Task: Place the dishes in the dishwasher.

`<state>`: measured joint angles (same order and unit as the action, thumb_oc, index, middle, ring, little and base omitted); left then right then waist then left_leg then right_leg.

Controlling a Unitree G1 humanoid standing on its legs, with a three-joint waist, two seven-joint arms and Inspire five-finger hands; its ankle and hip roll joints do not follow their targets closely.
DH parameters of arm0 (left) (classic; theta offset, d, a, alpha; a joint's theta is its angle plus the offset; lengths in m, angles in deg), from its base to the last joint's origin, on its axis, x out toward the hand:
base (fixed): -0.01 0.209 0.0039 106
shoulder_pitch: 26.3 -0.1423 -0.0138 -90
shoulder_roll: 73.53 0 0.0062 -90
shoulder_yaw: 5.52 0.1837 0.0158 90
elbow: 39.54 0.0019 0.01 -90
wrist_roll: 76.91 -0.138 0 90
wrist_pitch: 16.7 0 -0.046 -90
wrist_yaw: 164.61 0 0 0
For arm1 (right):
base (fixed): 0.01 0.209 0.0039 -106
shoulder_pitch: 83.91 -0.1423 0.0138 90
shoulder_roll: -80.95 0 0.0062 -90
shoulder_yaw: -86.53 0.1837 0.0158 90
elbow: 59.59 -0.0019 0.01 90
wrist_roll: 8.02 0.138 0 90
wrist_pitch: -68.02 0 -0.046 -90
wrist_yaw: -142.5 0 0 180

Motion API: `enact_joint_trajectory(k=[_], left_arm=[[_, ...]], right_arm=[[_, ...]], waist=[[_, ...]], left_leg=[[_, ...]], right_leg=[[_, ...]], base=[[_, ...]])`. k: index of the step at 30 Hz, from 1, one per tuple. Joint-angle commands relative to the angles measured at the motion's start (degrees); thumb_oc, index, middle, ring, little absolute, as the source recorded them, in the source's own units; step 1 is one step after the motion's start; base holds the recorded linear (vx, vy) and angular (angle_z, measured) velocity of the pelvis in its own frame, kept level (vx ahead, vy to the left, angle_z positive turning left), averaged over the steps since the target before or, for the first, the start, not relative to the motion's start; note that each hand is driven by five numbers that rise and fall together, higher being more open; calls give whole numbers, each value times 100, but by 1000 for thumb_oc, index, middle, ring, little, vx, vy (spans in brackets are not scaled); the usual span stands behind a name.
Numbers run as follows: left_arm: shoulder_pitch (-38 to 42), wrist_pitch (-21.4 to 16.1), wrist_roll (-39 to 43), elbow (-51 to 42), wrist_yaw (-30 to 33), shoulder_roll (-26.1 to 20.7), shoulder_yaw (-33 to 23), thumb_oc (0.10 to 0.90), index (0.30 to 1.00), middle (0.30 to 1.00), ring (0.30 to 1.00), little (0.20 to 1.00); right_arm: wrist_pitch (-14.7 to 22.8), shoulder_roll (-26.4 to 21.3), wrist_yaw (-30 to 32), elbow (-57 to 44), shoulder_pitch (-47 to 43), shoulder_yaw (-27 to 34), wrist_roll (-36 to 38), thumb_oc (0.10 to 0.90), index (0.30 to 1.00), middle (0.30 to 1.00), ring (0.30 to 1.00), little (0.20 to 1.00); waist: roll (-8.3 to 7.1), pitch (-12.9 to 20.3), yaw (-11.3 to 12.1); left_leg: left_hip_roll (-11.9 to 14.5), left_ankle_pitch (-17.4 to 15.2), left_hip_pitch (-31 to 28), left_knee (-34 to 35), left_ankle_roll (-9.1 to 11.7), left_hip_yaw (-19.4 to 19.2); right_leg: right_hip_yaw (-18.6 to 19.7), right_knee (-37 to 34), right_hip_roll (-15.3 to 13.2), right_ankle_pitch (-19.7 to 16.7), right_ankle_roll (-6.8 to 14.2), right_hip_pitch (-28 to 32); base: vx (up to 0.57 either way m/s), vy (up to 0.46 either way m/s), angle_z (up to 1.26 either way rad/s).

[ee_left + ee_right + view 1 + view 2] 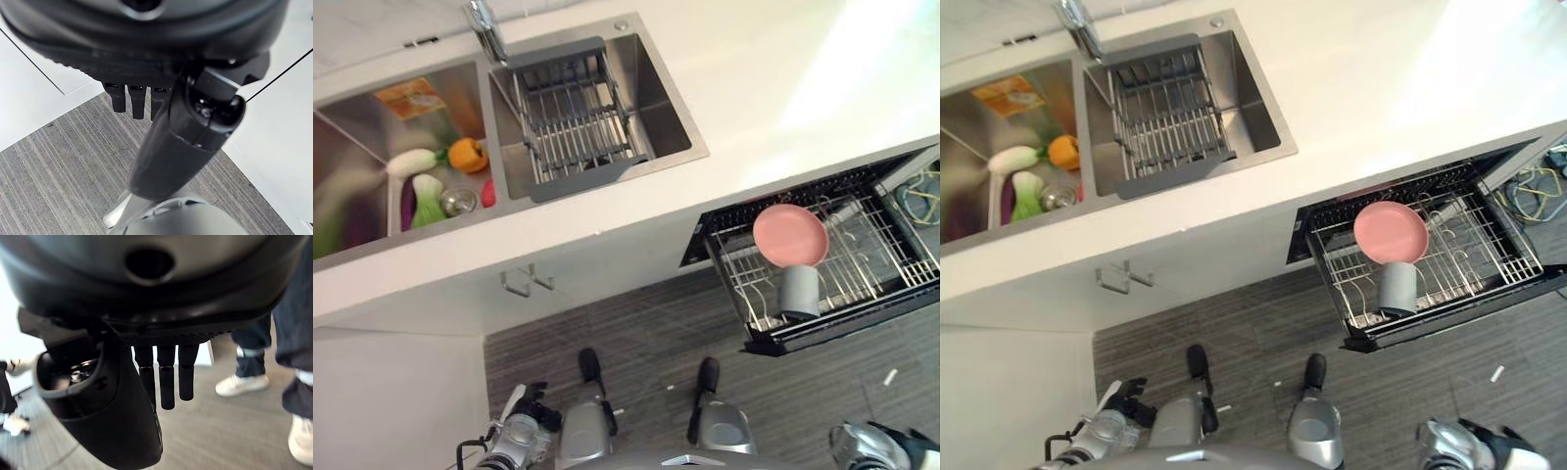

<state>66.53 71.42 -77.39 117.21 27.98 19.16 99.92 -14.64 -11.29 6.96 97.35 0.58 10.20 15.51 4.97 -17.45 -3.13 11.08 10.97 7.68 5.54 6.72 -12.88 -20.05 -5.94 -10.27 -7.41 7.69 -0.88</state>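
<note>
Two dishes, pink plate (790, 235) and grey cup (798, 290), sit racked in the dishwasher drawer (862, 318) up ahead of your relaxed, empty left hand (139, 100) and right hand (166, 374); keep both low.

My left hand (146, 58) hangs low at my side, at the bottom left of the head views, empty. Its fingers (138, 102) point straight down toward the floor, relaxed, with the thumb (the big dark shape in the wrist view) lying alongside them. My right hand (146, 308) is moving at the bottom right, tilted well away from straight down, empty too, its fingers (167, 379) straight and loose, thumb standing out beside them.
</note>
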Motion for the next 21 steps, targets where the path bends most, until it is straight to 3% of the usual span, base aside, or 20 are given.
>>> enact_joint_trajectory(k=[1, 2, 3, 4, 7, 9, 12, 15, 21], left_arm=[[321, -168, 173, 40, 26, 144, 268, 800, 900, 900, 900, 900], [299, -181, 161, 25, 27, 142, 259, 800, 900, 900, 900, 900], [207, -217, 117, 15, -6, 119, 256, 800, 900, 900, 900, 900], [211, -216, 115, 14, -6, 123, 248, 800, 900, 900, 900, 900], [-8, -314, 100, -95, -148, 26, 272, 800, 900, 900, 900, 900], [-5, -313, 100, -95, -148, 29, 267, 800, 900, 900, 900, 900], [-76, -401, 229, -242, -280, -66, 460, 800, 900, 900, 900, 900], [-132, -389, 366, -150, -404, -78, 525, 800, 900, 900, 900, 900], [-194, -432, 771, -128, -283, -59, 392, 800, 900, 900, 900, 900]], right_arm=[[387, -675, -519, -835, -539, -339, -510, 400, 300, 300, 300, 300], [319, -743, -622, -924, -595, -522, -746, 400, 300, 300, 300, 300], [65, -1052, -804, -1066, -783, -976, -1490, 400, 300, 300, 300, 300], [62, -1055, -804, -1065, -794, -980, -1492, 400, 300, 300, 300, 300], [-315, -1834, -1014, -1686, -1373, -1641, -2808, 400, 300, 300, 300, 300], [-314, -1836, -1014, -1681, -1382, -1647, -2807, 400, 300, 300, 300, 300], [-298, -2493, -1263, -1583, -2387, -2225, -3116, 400, 300, 300, 300, 300], [-280, -2751, -1379, -1924, -2972, -2626, -3282, 400, 300, 300, 300, 300], [-21, -3074, -1341, -2524, -3841, -2879, -2970, 400, 300, 300, 300, 300]], waist=[[-95, -244, 291], [-78, -256, 308], [-48, -277, 376], [-47, -271, 365], [2, -329, 513], [4, -330, 505], [79, -396, 725], [121, -460, 876], [143, -572, 1155]], left_leg=[[-122, -587, -167, -169, -87, 94], [-136, -579, -162, -168, -90, 108], [-165, -563, -145, -164, -95, 138], [-171, -538, -123, -157, -102, 143], [-230, -515, -48, -163, -102, 248], [-230, -514, -43, -163, -102, 253], [-325, -450, 110, -163, -110, 395], [-378, -401, 235, -152, -108, 496], [-482, -271, 609, -114, -49, 688]], right_leg=[[140, 460, -204, 463, 214, -228], [129, 461, -210, 459, 213, -225], [84, 469, -238, 447, 213, -208], [78, 463, -241, 427, 210, -227], [-11, 499, -307, 410, 229, -238], [-16, 501, -308, 410, 230, -240], [-161, 553, -421, 365, 275, -279], [-257, 588, -501, 341, 307, -313], [-573, 532, -604, 253, 361, -401]], base=[[-21, 20, 21], [-28, 19, 24], [-33, 8, 21], [-33, -1, 19], [-23, 1, 19], [-12, 4, 10], [-9, 12, 10], [-3, 12, 18], [14, 6, 36]])
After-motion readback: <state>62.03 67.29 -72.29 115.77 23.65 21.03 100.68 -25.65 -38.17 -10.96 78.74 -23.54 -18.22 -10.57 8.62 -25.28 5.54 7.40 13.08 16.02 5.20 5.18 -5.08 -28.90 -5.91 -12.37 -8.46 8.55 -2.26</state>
